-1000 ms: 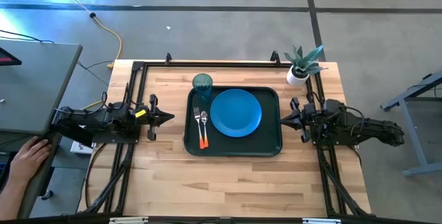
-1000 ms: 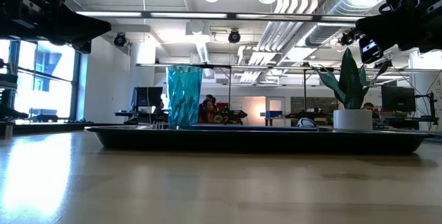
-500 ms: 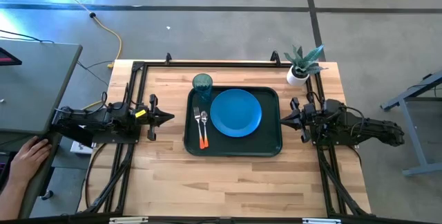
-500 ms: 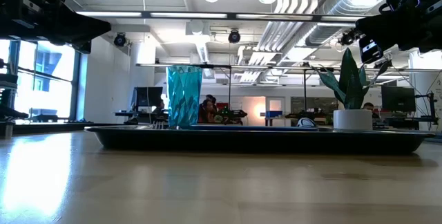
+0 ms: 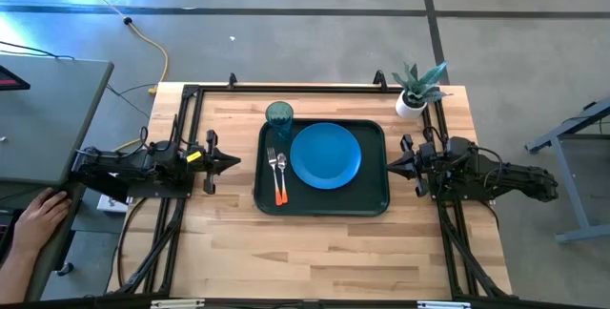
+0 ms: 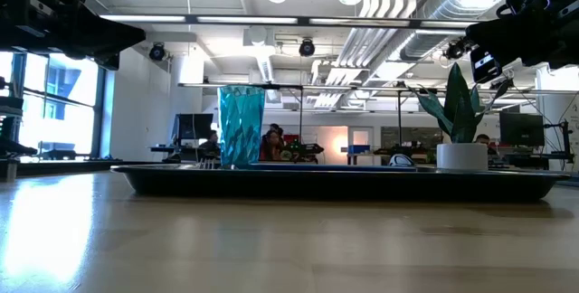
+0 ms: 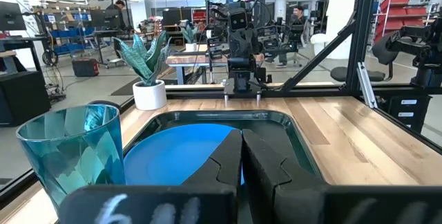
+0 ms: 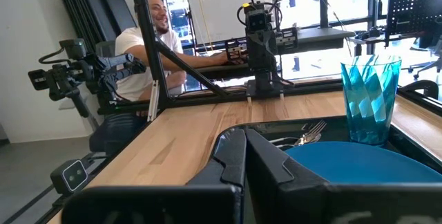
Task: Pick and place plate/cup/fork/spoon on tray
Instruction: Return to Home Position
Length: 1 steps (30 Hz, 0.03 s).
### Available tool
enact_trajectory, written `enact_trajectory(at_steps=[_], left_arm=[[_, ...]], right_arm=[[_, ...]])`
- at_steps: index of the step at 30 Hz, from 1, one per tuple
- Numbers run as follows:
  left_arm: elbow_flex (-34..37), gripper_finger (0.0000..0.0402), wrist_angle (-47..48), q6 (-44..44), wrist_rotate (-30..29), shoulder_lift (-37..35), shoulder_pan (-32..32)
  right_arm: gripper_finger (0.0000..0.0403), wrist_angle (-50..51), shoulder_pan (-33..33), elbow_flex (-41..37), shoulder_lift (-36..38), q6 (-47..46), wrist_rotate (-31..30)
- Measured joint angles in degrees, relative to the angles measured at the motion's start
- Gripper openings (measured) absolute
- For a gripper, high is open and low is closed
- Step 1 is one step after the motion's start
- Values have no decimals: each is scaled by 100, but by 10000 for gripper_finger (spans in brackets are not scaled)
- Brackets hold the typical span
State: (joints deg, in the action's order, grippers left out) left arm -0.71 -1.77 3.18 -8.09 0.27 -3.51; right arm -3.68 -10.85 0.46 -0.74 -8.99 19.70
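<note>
The dark green tray [image 5: 374,200] lies on the table's middle. The blue plate [image 5: 325,154] lies flat in it, right of centre. The fork [image 5: 272,161] and spoon [image 5: 281,166], orange handles toward the near edge, lie side by side in the tray's left part. The teal cup [image 5: 278,113] stands upright at the tray's far left corner; it also shows in the low view [image 6: 241,126]. My left gripper [image 5: 233,162] is shut, above the table left of the tray. My right gripper [image 5: 393,164] is shut, just right of the tray.
A white pot with a green plant [image 5: 414,97] stands at the table's far right corner. A black frame [image 5: 191,94] runs along the table's far and side edges. A person's hand [image 5: 34,218] rests on a grey desk left of the table.
</note>
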Motion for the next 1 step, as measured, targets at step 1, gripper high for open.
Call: enact_trajectory(at_steps=[1], left_arm=[[0,3,1,0,1,0,-2]], right_arm=[[0,0,0,1,1,0,0]])
